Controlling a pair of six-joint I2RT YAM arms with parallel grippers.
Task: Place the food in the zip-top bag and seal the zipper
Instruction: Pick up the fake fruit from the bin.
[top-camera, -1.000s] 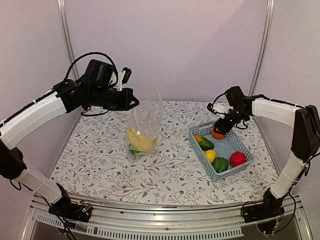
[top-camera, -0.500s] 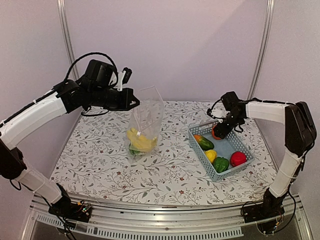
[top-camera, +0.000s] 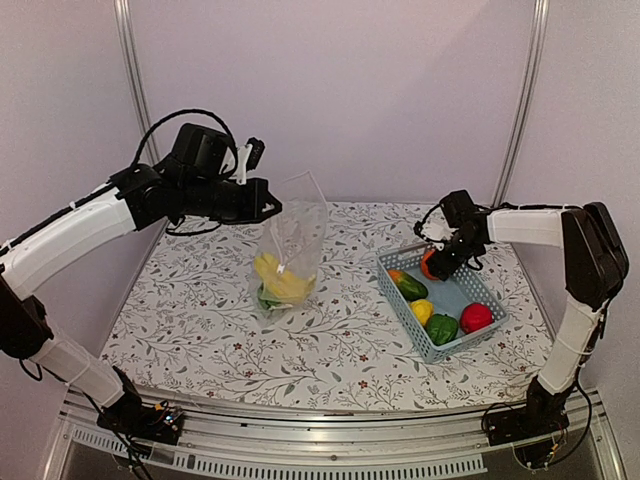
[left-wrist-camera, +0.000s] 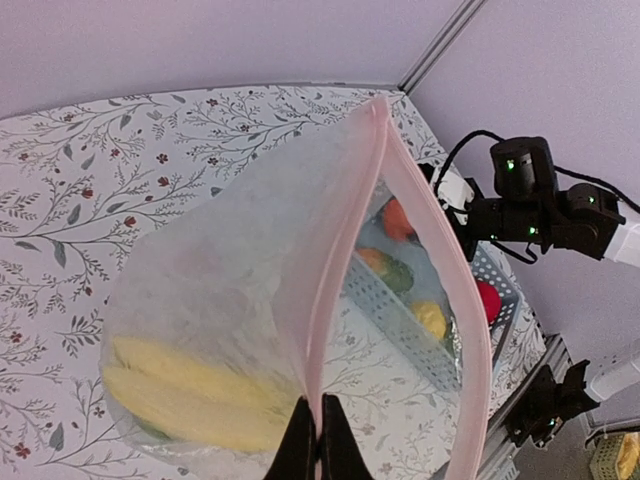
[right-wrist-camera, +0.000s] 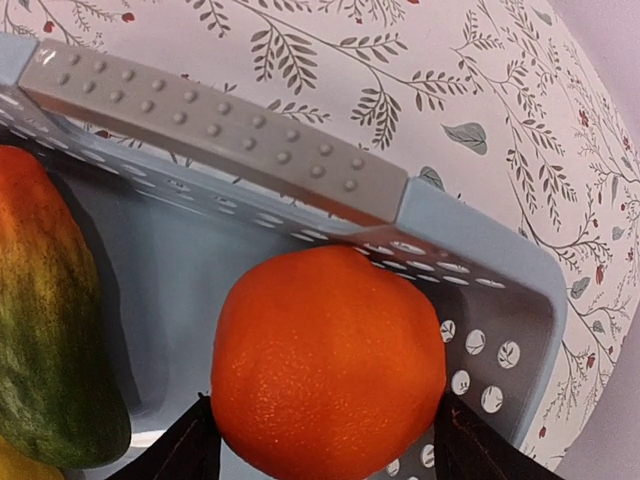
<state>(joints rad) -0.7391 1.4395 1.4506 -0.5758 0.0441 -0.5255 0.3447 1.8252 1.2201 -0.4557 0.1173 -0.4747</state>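
My left gripper (top-camera: 270, 208) is shut on the pale pink zipper (left-wrist-camera: 345, 230) of the clear zip-top bag (top-camera: 290, 240) and holds its mouth up and open; in the left wrist view my fingertips (left-wrist-camera: 318, 440) pinch one lip. A yellow banana (top-camera: 283, 282) and a green piece (top-camera: 268, 299) lie in the bag. My right gripper (top-camera: 435, 262) is open around the orange (right-wrist-camera: 330, 360) at the far corner of the light-blue basket (top-camera: 455, 292). A green-orange piece (top-camera: 408, 285), lemon (top-camera: 421, 311), green pepper (top-camera: 440, 328) and red apple (top-camera: 476, 317) lie in the basket.
The basket's grey rim handle (right-wrist-camera: 220, 150) runs just behind the orange. The bag's bottom rests on the floral tablecloth (top-camera: 200, 310) left of the basket. Metal frame posts (top-camera: 135, 70) stand at the back corners.
My right gripper has lowered around the orange, at the basket's far corner. The left gripper and bag have barely moved.
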